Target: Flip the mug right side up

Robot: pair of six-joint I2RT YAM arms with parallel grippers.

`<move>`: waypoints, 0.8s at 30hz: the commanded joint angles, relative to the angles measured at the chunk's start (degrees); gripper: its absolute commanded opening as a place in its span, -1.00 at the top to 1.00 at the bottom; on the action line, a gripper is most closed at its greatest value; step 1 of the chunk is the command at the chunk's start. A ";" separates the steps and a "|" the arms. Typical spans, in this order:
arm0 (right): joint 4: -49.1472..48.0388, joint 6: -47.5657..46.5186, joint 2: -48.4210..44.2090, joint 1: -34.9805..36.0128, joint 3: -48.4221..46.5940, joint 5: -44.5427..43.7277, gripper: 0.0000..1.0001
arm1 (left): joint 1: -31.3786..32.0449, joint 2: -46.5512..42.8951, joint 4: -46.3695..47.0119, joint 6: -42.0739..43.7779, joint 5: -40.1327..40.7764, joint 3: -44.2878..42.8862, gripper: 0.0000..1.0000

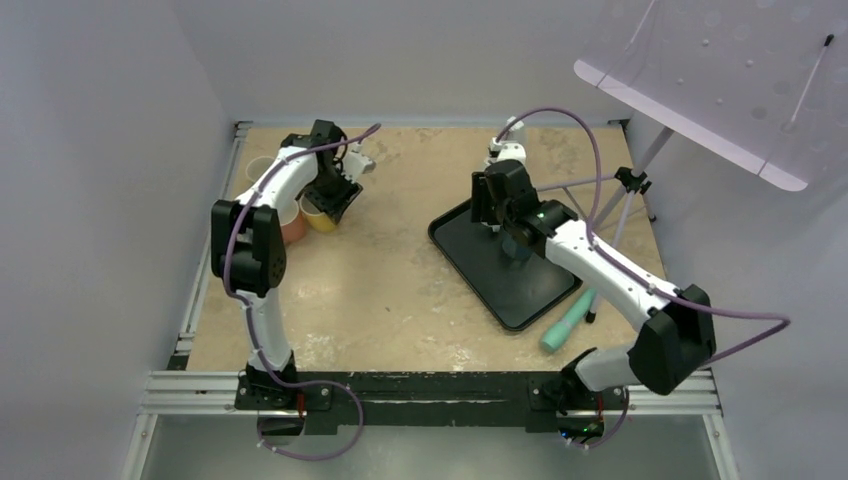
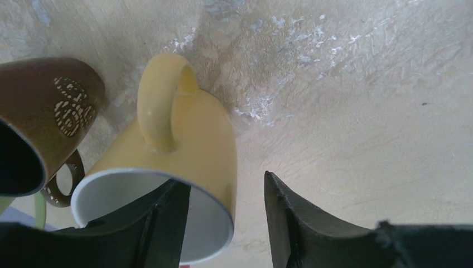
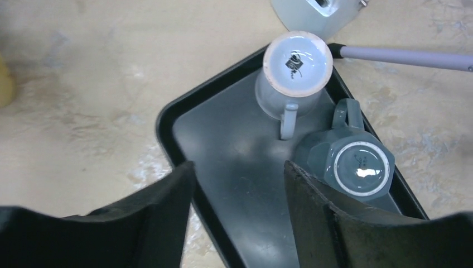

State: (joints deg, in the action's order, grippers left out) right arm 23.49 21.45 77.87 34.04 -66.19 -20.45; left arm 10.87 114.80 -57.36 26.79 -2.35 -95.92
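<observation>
Two mugs stand upside down at the far end of the black tray point(image 3: 223, 134): a pale grey mug point(image 3: 295, 64) and a dark teal faceted mug point(image 3: 357, 164). My right gripper point(image 3: 239, 166) hangs open and empty above the tray point(image 1: 470, 265) point(image 1: 512, 245), short of both mugs. It also shows in the top view. My left gripper point(image 2: 223, 181) is open around the rim of a yellow mug point(image 2: 184, 134) whose mouth faces up. One finger point(image 2: 162, 218) is inside the mug, and the other finger point(image 2: 295, 218) is outside, clear of its wall. In the top view the left gripper point(image 1: 335, 200) is at the far left.
A brown patterned mug point(image 2: 50, 106) lies close to the left of the yellow one. A pale cup point(image 1: 258, 170) sits by the left edge. A teal object point(image 1: 567, 322) lies right of the tray. A clear container point(image 3: 318, 14) and a tripod point(image 1: 630, 185) stand beyond it.
</observation>
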 commanded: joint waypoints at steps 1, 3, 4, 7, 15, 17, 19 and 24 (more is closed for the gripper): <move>-2.57 -0.81 5.33 -0.84 -0.80 -6.78 -0.20 | -0.44 -7.63 -0.81 0.19 -4.03 -2.22 -0.15; -3.71 -1.73 7.42 -1.51 -0.62 -7.90 -0.15 | -0.46 -10.46 -2.16 -0.02 -6.53 -2.73 -0.21; -4.37 -2.02 8.49 -1.93 -0.59 -8.50 -0.13 | -0.42 -11.84 -2.87 -0.07 -7.70 -3.12 -0.22; -5.91 -2.48 11.45 -3.27 -0.54 -9.03 -0.08 | -0.43 -16.51 -4.68 -0.70 -11.21 -2.95 -0.25; -9.25 -2.22 18.99 -5.91 -1.72 -8.15 0.02 | -0.46 -26.02 -5.92 -3.31 -17.71 1.05 -0.27; -10.68 -2.14 20.38 -6.53 -1.67 -7.41 0.02 | -0.42 -27.74 -5.67 -4.08 -18.63 2.12 -0.27; -13.30 -2.77 21.44 -6.90 -1.11 -6.04 0.04 | -0.42 -29.12 -5.41 -4.72 -19.93 2.84 -0.28; -14.42 -1.59 24.85 -8.00 -2.18 -4.48 0.14 | -0.41 -30.07 -5.47 -5.54 -21.20 2.95 -0.28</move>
State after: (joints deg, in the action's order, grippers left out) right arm 12.38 19.05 101.45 26.89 -66.22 -25.69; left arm 10.63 86.43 -62.67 22.98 -20.45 -93.19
